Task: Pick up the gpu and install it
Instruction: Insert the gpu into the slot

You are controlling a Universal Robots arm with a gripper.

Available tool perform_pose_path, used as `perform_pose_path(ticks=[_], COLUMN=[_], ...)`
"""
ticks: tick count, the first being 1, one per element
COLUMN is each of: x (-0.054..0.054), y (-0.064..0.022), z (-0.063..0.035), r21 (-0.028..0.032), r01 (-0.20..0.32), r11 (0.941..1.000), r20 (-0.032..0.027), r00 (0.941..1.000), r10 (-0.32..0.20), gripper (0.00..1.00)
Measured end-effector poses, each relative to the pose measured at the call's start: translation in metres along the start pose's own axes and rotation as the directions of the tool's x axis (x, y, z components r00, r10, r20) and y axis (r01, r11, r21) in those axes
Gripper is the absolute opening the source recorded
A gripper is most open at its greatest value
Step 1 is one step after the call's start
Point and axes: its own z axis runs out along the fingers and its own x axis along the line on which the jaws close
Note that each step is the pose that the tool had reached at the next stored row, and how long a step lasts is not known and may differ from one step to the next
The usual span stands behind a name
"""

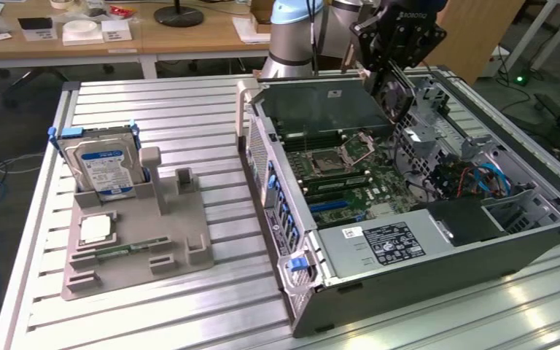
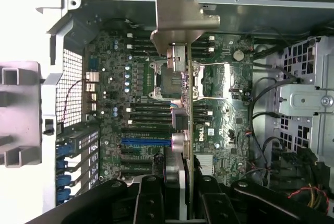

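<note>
My gripper (image 1: 402, 55) hangs over the far end of the open computer case (image 1: 305, 292) and is shut on the gpu (image 1: 395, 91), which hangs edge-down below it. In the wrist view the gpu (image 2: 189, 114) shows edge-on between the black fingers (image 2: 151, 195), and its silver end bracket (image 2: 177, 20) points away from the camera. The card floats above the green motherboard (image 2: 130, 104), over the processor socket (image 2: 162, 78) and apart from the slots. The blue slot (image 2: 146, 142) lies off to one side of the card.
On the exterior view's left a grey fixture (image 1: 178, 251) holds an upright hard drive (image 1: 103, 164), a processor chip (image 1: 97, 230) and a memory stick (image 1: 114, 251). Inside the case are a power supply (image 1: 387, 244), blue and orange cables (image 1: 475, 179) and a drive cage (image 1: 513, 211).
</note>
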Motion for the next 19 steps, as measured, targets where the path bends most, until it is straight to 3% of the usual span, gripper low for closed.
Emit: perform_pose_path(ticks=[4, 10, 16, 19], x=[0.0, -0.0001, 0.0, 0.0], y=[0.0, 0.0, 0.0, 0.0], z=[0.0, 0.0, 0.0, 0.0001], r21=[0.0003, 0.0003, 0.0002, -0.0002], r01=[0.08, 0.169, 0.265, 0.314], r11=[0.9968, 0.9857, 0.9643, 0.9495], r20=[-0.0031, -0.0066, -0.0105, -0.0124], r00=[0.9968, 0.9856, 0.9642, 0.9494], r10=[-0.08, -0.169, -0.265, -0.314], gripper=[0.28, 0.28, 0.28, 0.28])
